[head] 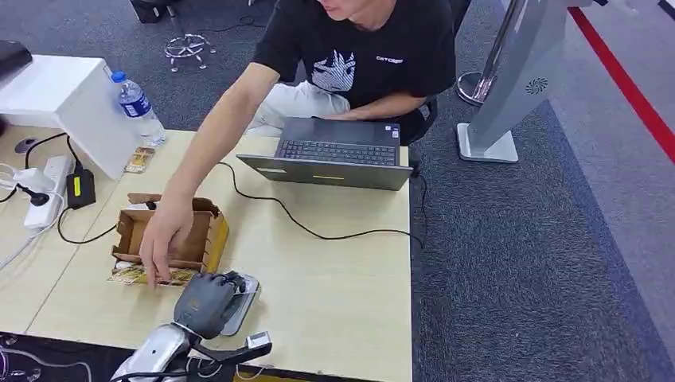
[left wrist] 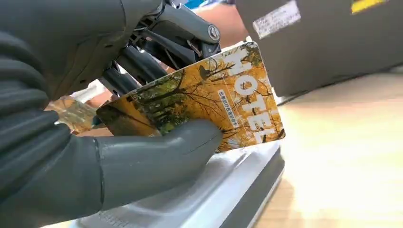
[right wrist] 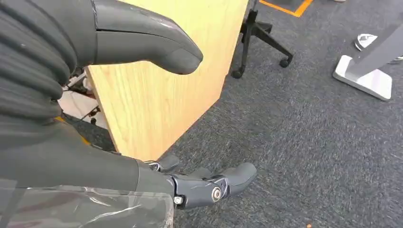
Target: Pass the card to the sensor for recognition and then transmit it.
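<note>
Plainly, "HOTEL" card (left wrist: 228, 102) above sensor (left wrist: 228, 187)

table (head: 350, 278) | on it: laptop (head: 338, 153), cardboard box (head: 199, 235), sensor (head: 243, 306), water bottle (head: 138, 107), power strip (head: 46, 191)

In the head view the left hand (head: 208, 301) covers most of the sensor (head: 245, 296) and hides the card. The thumb (left wrist: 157, 154) in the left wrist view hides the card's (left wrist: 214, 97) lower edge.

One laptop (head: 338, 155), one bottle (head: 138, 107), one box (head: 171, 235)
</note>
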